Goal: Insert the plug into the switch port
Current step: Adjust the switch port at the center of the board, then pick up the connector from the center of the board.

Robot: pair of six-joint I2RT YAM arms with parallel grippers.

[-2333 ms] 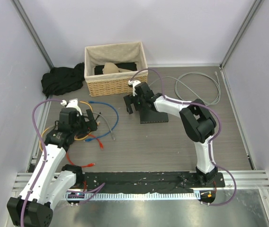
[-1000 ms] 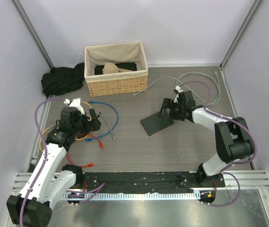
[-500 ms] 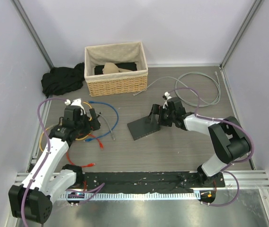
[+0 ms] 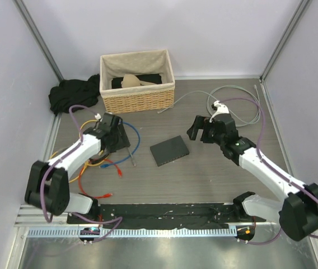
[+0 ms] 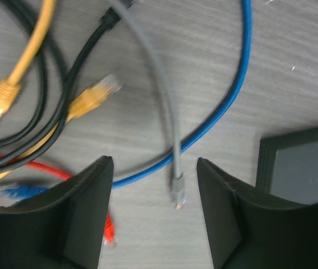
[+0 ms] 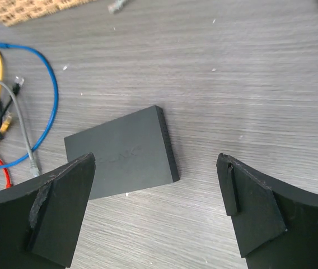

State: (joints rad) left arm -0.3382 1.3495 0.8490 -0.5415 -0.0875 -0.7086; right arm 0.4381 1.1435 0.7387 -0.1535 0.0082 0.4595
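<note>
The switch point(image 4: 170, 151) is a flat dark-grey box lying flat on the table's middle; it also shows in the right wrist view point(image 6: 122, 152) and at the right edge of the left wrist view point(image 5: 307, 165). A grey cable ends in a plug point(image 5: 177, 189) that lies on the table between my left fingers, untouched; it also shows in the top view point(image 4: 131, 161). My left gripper point(image 4: 120, 136) point(image 5: 154, 218) is open above the cable tangle. My right gripper point(image 4: 200, 129) point(image 6: 158, 216) is open and empty, to the right of the switch.
Yellow point(image 5: 89, 98), black point(image 5: 86, 53), blue point(image 5: 226, 106) and red point(image 5: 108, 230) cables lie tangled left of the switch. A wicker basket point(image 4: 138, 81) stands at the back, a black cloth point(image 4: 72, 94) beside it. A grey cable coil point(image 4: 234, 103) lies at back right.
My right gripper has let go of the switch, which now lies flat, and drawn back to the right. My left gripper has moved right over the cables toward the grey plug.
</note>
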